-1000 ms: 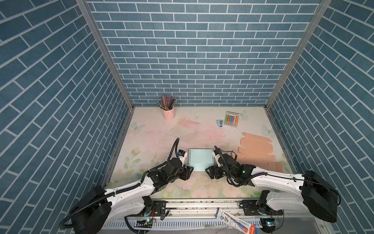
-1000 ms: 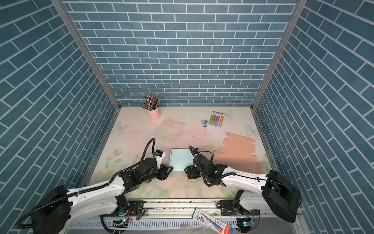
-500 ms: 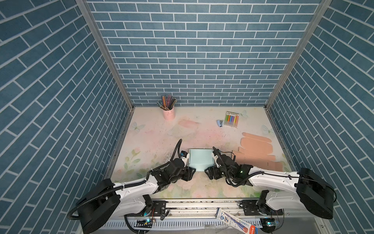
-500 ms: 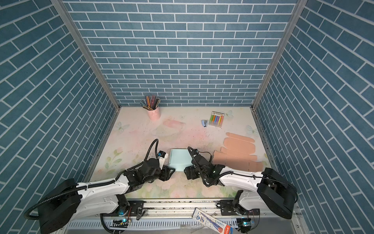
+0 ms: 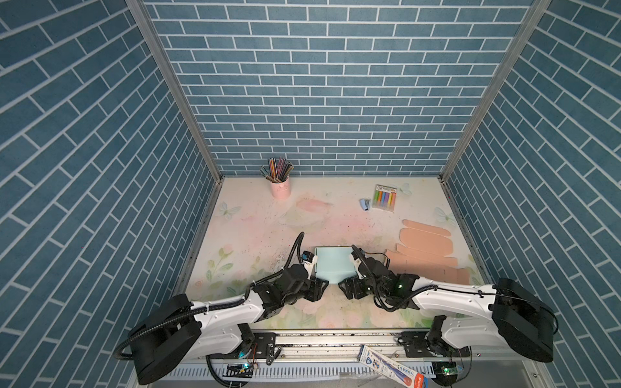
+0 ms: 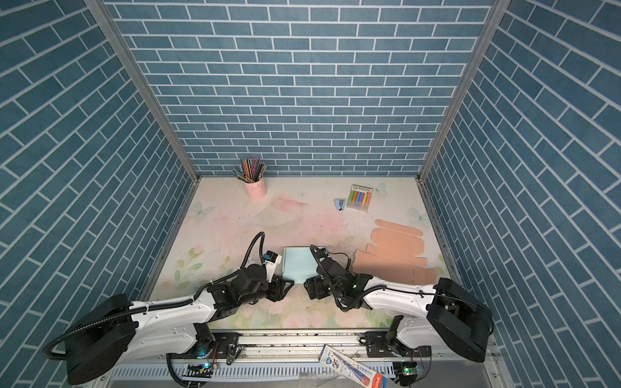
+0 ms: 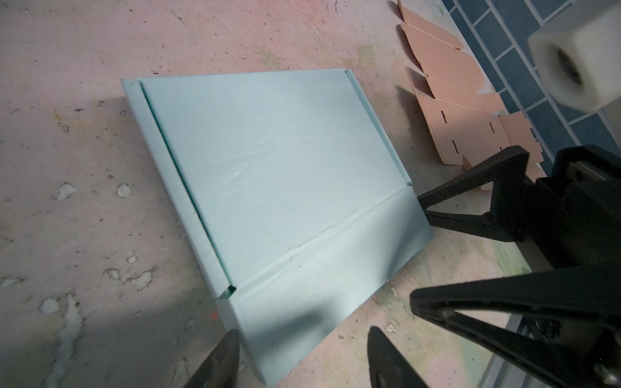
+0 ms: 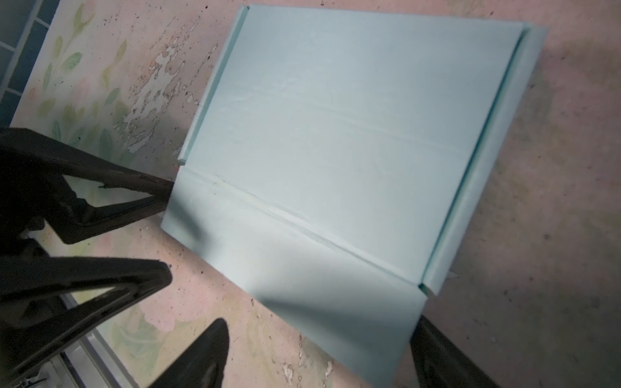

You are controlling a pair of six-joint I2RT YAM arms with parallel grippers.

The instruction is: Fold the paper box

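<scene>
Paper box (image 5: 334, 265), pale blue, lies flat on the desk (image 5: 252, 235) at the near middle, directly between the two arms and seen there in both top views; its narrow side walls (image 7: 174, 188) run along its left and right edges, and its near flap (image 7: 319, 268) lies low toward the robot, joined by a crease that runs crosswise from one arm to the other. Left tool (image 5: 319, 289) sits at the flap's near-left corner with its jaws apart and nothing between them but that corner; right tool (image 5: 346, 290) mirrors it at the near-right corner, jaws likewise wide and empty; whether any finger touches the card I cannot tell. Both arms are about equally near, each facing inward along the flap's long axis, so the coming move most likely turns on catching both corners together and swinging the flap up about the crease; a one-sided catch would probably skew the box. Room is open behind the box and to its left; on the right a stack of salmon card blanks (image 5: 426, 252) lies just beside the right arm, and the desk's near edge is close behind both tools; the pencil cup (image 5: 280, 188) and marker pack (image 5: 385, 198) stand well apart at the back.
</scene>
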